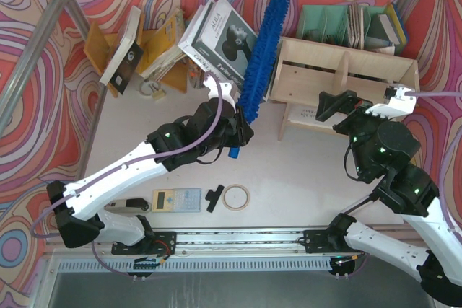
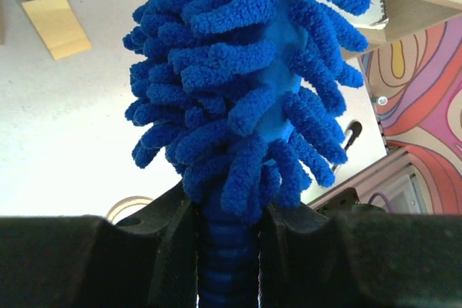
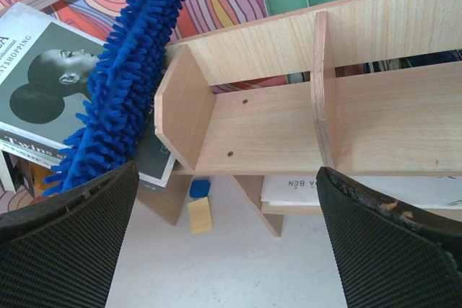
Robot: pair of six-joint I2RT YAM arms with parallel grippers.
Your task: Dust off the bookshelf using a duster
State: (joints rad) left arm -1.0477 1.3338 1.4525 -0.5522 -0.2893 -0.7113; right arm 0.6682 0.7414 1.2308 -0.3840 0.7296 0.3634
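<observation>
the duster handle sits mostly hidden inside the left hand.

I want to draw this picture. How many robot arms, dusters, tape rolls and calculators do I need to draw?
Robot arms: 2, the left arm and the right arm
Duster: 1
Tape roll: 1
Calculator: 1
Total: 5

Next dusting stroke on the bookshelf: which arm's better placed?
Left. The left fingers are shut on the handle of the duster, and its blue head lies beside the left end panel of the bookshelf. The right fingers are open and empty, facing the compartments.
</observation>
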